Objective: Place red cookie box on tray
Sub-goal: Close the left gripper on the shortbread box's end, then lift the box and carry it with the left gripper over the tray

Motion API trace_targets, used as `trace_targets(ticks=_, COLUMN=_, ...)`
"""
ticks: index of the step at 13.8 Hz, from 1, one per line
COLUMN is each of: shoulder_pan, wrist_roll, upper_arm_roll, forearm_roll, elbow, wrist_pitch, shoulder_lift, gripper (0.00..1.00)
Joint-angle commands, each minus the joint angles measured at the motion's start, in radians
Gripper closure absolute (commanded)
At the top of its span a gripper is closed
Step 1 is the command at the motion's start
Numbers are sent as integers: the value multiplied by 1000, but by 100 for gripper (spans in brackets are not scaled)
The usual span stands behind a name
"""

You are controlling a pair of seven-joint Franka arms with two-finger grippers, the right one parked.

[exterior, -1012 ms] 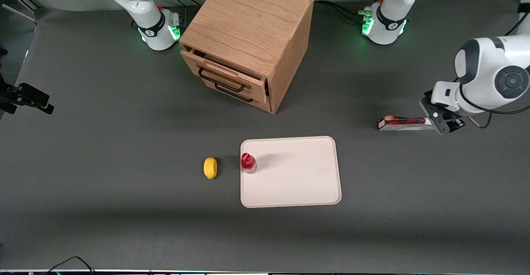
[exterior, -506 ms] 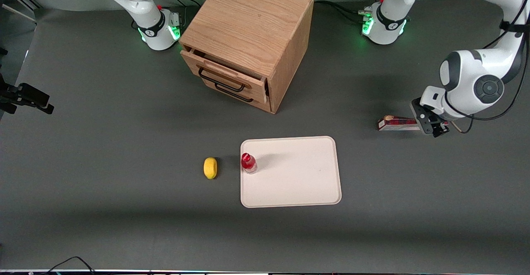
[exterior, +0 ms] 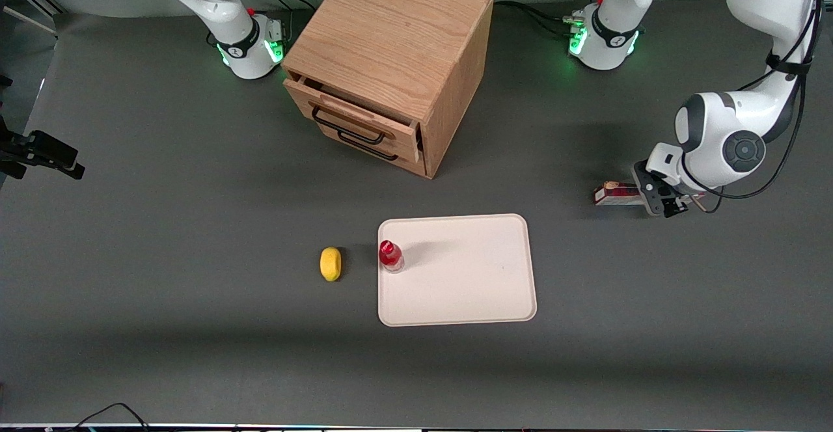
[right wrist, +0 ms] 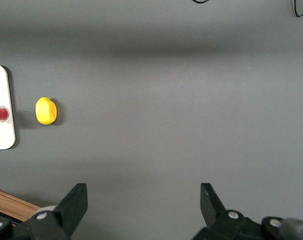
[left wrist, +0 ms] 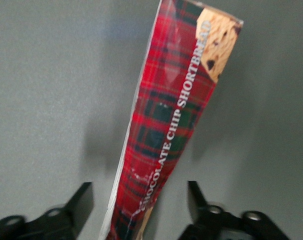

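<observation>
One red cookie box (exterior: 616,194) lay flat on the grey desk (exterior: 195,328) toward my working arm's end, well apart from the one beige tray (exterior: 468,289), which carried one small red-capped bottle (exterior: 390,256) at its edge, with one yellow lemon-like object (exterior: 330,263) just beside the tray on the desk. My hand (exterior: 662,202) was down low over the end of the box farthest from the tray, its fingers (left wrist: 81,202) spread wide on either side of the box (left wrist: 171,135) and gripping nothing. One wooden drawer cabinet (exterior: 390,61) stood farther from the front camera than the tray, its top drawer slightly open, and nothing lay between box and tray.
</observation>
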Motion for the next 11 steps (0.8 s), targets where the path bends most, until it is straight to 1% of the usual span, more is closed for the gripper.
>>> trace_targets(ticks=1, shoulder_pan=-28, wrist_roll=47, upper_arm_roll=6, forearm_roll=-45, elbow=-12, wrist_pitch=-1, shoulder_lift=-17, gripper=88)
trace_targets(ticks=2, shoulder_pan=-33, wrist_roll=47, upper_arm_roll=6, forearm_roll=-45, elbow=-12, wrist_pitch=-4, shoulder_lift=-18, gripper=100)
trace_targets(ticks=6, shoulder_pan=-33, wrist_roll=47, upper_arm_roll=6, forearm_roll=-47, elbow=-6, wrist_pitch=-5, shoulder_lift=-22, gripper=100)
trace_targets(ticks=9, shoulder_pan=-34, wrist_roll=40, upper_arm_roll=6, forearm_roll=-53, elbow=28, wrist_pitch=-30, shoulder_lift=-25, gripper=100)
trace_targets(ticks=11, shoulder_pan=-43, wrist_roll=31, upper_arm_roll=6, forearm_roll=-112, elbow=121, wrist_pitch=-167, shoulder_lift=-29, gripper=100)
